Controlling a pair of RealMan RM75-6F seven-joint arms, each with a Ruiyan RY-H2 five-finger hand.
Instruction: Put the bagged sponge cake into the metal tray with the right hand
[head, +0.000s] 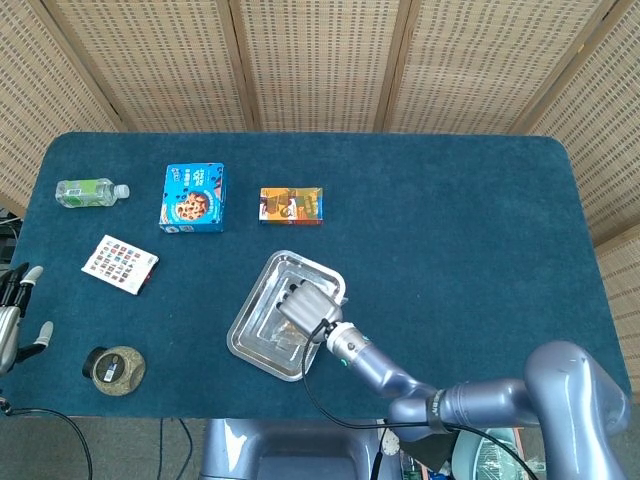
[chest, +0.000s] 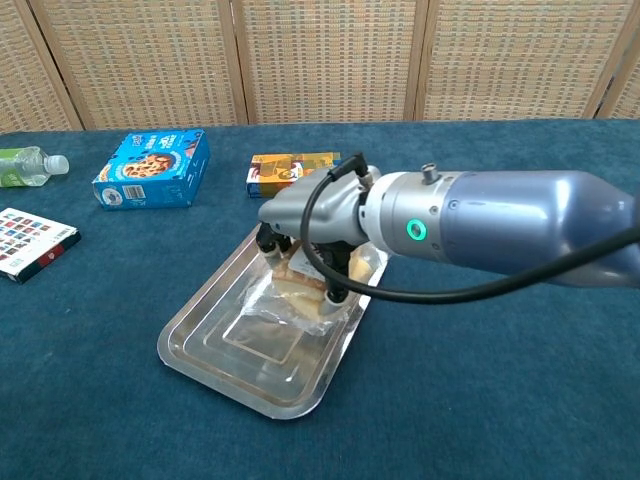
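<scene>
While your right hand (chest: 305, 235) hangs over the metal tray (chest: 200, 345), its fingers (chest: 331, 296) are curled down around the bagged sponge cake (chest: 285, 298) and grip it from above. In the chest view the cake sits inside the tray's rim, its clear wrapper spread across the tray's middle and far half; whether the bag already rests on the tray floor cannot be told. The head view shows the same hand (head: 304, 303) above the tray's middle (head: 250, 340), with the bag (head: 283, 336) only partly visible beneath it. Your right forearm runs from the tray toward the near right edge of the table (head: 470, 230).

Beyond the tray's far edge lies an orange box (chest: 295, 173), close to the tray but apart from it. Further left of that, behind the tray, stands a blue cookie box (chest: 152, 168). Well to the left of the tray lies a patterned card pack (chest: 30, 242), and behind that, a green bottle (chest: 28, 166) on its side. Near the table's front edge, far left of the tray, sits a clear jar with a black lid.

Your left hand (head: 14, 315) hangs over the left edge of the table, well apart from the tray, fingers apart and holding nothing.
</scene>
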